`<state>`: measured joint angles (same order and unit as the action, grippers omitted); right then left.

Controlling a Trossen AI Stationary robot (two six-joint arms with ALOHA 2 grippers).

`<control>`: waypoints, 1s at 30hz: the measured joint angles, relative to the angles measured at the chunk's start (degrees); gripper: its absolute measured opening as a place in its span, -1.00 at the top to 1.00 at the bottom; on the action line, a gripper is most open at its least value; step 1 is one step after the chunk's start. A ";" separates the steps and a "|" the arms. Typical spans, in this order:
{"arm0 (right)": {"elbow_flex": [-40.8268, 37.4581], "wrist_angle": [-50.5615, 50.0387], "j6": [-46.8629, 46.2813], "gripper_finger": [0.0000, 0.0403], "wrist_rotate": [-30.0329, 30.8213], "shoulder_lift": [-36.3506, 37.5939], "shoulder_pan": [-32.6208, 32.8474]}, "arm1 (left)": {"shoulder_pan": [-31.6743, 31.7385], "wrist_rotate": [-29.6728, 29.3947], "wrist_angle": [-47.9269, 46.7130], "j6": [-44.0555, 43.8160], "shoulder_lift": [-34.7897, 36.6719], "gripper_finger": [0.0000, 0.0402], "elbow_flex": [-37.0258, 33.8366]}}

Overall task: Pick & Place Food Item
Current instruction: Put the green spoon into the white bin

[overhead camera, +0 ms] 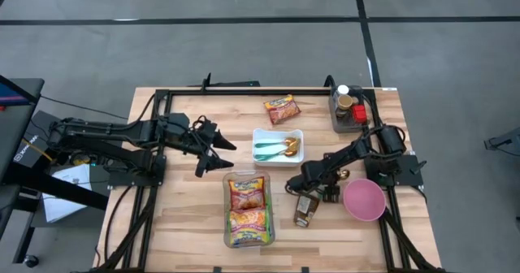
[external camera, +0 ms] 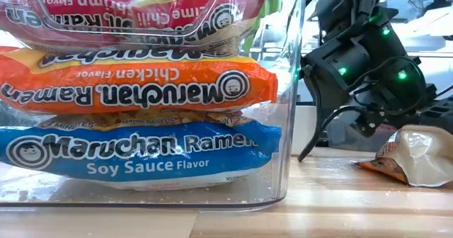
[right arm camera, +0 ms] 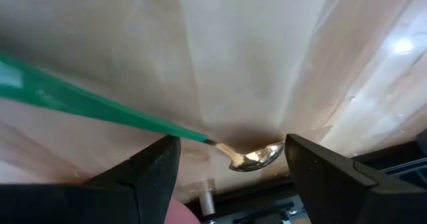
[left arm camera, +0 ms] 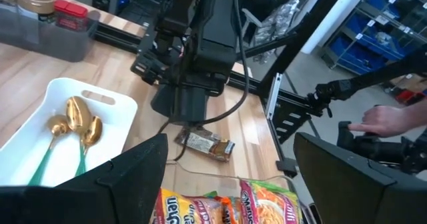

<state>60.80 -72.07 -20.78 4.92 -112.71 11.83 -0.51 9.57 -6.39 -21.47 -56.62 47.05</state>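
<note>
A clear bin [overhead camera: 248,210] near the table's front edge holds stacked ramen packets [external camera: 134,89]. A single ramen packet [overhead camera: 282,109] lies flat at the far side. A small brown packet [overhead camera: 305,210] lies flat right of the bin. My right gripper [overhead camera: 294,185] is open and tipped down low over the table just beyond the brown packet. In its wrist view a green-handled gold spoon [right arm camera: 257,157] lies on the wood between its fingers [right arm camera: 230,151], untouched as far as shows. My left gripper [overhead camera: 218,153] hangs open above the table, left of the white tray [overhead camera: 262,133].
The white tray holds gold spoons with green handles [left arm camera: 73,127]. A clear container of jars [overhead camera: 349,110] stands at the far right, and a pink bowl [overhead camera: 363,200] at the near right. A person's hand [left arm camera: 380,121] shows beyond the table's right side.
</note>
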 joint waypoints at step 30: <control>-0.06 2.66 -0.37 0.44 0.50 -0.11 -1.44 | -2.99 2.94 0.02 -0.47 0.00 -0.59 0.00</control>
<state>60.73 -69.41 -21.15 5.41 -112.81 10.39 -3.51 12.51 -6.37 -21.93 -56.62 47.05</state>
